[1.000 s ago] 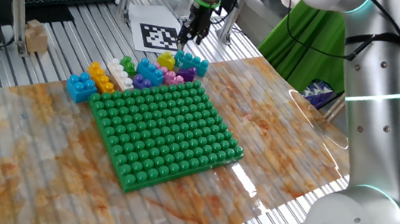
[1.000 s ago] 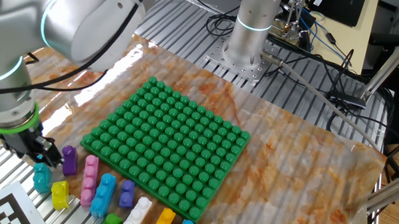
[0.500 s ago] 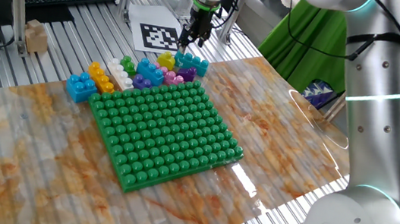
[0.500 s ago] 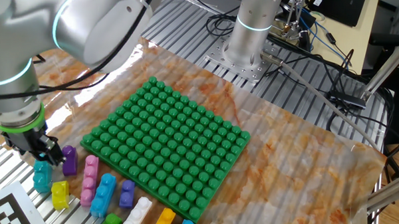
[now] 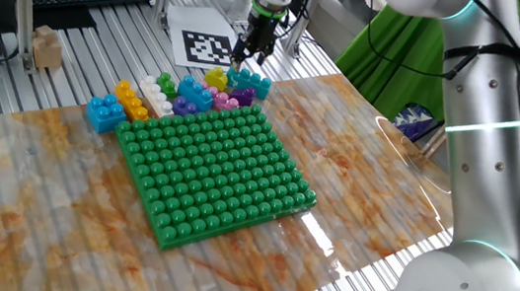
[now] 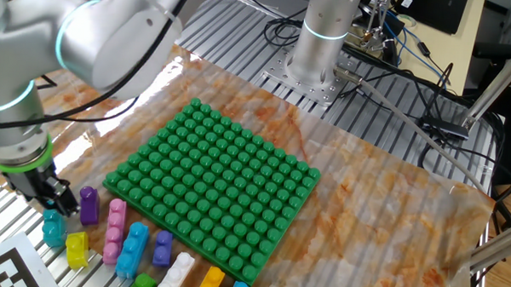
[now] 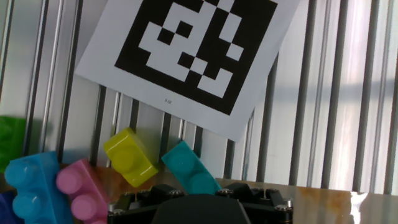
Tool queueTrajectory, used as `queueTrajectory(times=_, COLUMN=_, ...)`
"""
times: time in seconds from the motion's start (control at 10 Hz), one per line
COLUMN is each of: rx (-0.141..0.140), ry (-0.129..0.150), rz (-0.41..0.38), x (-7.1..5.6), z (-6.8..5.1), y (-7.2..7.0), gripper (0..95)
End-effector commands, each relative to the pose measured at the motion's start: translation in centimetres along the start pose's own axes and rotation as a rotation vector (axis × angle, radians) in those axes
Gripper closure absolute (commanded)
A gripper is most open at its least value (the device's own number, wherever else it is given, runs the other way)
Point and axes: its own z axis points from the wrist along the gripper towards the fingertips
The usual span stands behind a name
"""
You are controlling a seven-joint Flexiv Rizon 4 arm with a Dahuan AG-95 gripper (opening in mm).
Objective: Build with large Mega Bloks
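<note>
Mega Bloks are gathered on the worktop just beside the far edge of the green baseplate. The teal block (tilted, nearest the jaws) should be approached squarely and closed on across its flat sides. How far the jaws are open cannot be told; the gripper fingertips are hidden.

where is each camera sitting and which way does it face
One fixed view: across the table from the brick pile, facing the green baseplate; arm at right, gripper over the bricks.
The other fixed view: high on the bricks' side, facing the arm's base.
Hand view: looks down past the gripper body.
All three share the teal brick.
</note>
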Motion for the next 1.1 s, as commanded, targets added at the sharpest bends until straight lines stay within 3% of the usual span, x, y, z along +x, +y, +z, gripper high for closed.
queueTrajectory(times=0.1, rx=0.01, ry=0.009, rz=-0.02, x=-0.1, z=0.8, y=-0.1, gripper=19.0)
queueTrajectory(times=0.7, rx=0.007, ry=-0.007, rz=-0.033, x=0.0, z=2.4, y=-0.1, gripper=19.0)
queueTrajectory(times=0.8, rx=0.004, ry=-0.008, rz=-0.035, x=0.0, z=2.7, y=-0.1, gripper=38.0)
queueTrajectory(times=1.0, rx=0.005, ry=-0.007, rz=-0.047, x=0.0, z=3.1, y=0.0, gripper=38.0)
queueTrajectory(times=1.1, rx=0.005, ry=-0.006, rz=-0.054, x=0.0, z=3.4, y=0.0, gripper=57.0)
